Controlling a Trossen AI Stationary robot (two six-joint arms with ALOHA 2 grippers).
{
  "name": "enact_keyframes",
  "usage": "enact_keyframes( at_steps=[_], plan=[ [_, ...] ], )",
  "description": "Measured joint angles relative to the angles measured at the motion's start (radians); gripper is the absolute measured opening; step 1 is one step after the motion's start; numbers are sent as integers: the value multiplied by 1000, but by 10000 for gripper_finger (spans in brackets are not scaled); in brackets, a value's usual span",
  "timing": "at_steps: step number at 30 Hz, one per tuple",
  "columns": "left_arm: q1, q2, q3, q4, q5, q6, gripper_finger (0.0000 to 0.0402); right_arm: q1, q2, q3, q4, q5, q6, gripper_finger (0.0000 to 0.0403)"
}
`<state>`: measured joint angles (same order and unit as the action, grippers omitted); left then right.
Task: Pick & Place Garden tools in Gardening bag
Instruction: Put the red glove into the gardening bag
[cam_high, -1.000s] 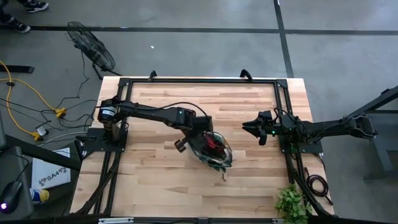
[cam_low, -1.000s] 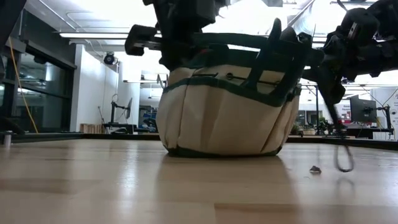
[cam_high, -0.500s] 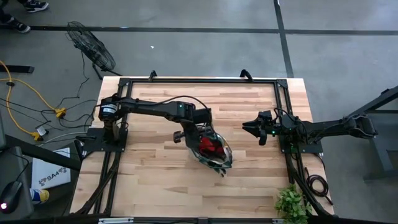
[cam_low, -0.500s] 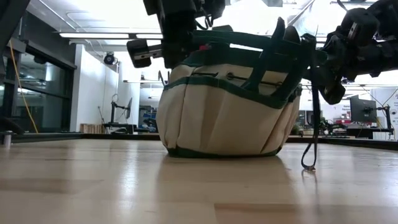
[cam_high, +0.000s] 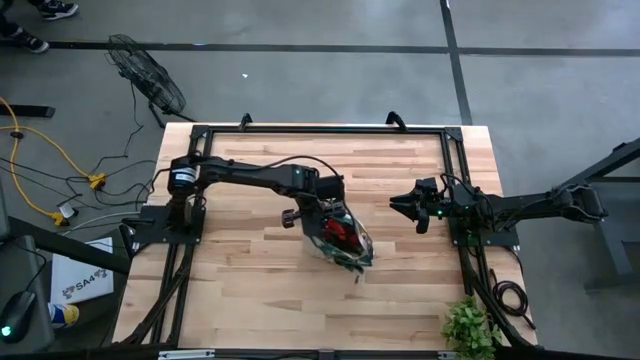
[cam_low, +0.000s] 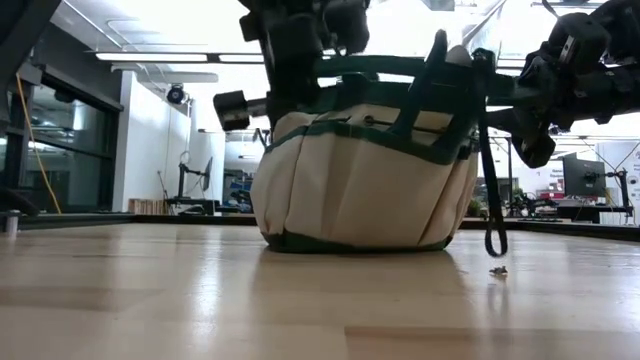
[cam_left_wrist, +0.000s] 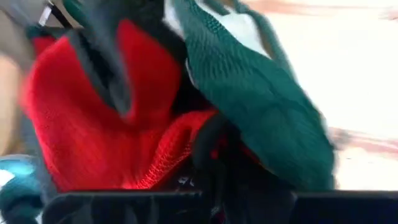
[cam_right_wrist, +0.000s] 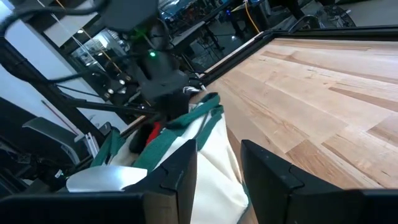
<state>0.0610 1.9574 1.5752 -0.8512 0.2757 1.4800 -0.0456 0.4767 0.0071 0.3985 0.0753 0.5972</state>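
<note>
The gardening bag (cam_high: 342, 240) sits near the middle of the table (cam_high: 250, 290), a little toward the right arm's side, upright on its base, and the left end effector (cam_high: 328, 222) is right down over its open mouth. From table height the bag (cam_low: 365, 170) stands squarely on the wood, dark green rim on top, one thin loop handle (cam_low: 490, 170) hanging down its side and almost reaching the boards, with a small speck (cam_low: 497, 270) lying on the table just beside the strap's end.

Inside the bag, the left wrist view is filled with a red glove (cam_left_wrist: 118, 118) pressed up against the green rim webbing (cam_left_wrist: 249, 93). The left end effector's fingers are buried among the fabric there, so whether they are open or closed is impossible to tell.

Over on the other side, the right end effector (cam_high: 400, 205) hangs above the table well apart from the bag, and its two fingers (cam_right_wrist: 174, 177) stand spread with nothing between them. Beyond them the bag (cam_right_wrist: 186, 149) shows with a flash of red at its mouth.

A leafy plant (cam_high: 468, 325) sits at the table's near right corner.
</note>
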Motion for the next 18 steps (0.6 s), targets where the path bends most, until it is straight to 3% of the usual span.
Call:
enact_keyframes(
  at_steps=[18],
  plan=[
    [25,96,1,26,-5,-18,5,0,2,0,-9,0,0,116]
  ],
)
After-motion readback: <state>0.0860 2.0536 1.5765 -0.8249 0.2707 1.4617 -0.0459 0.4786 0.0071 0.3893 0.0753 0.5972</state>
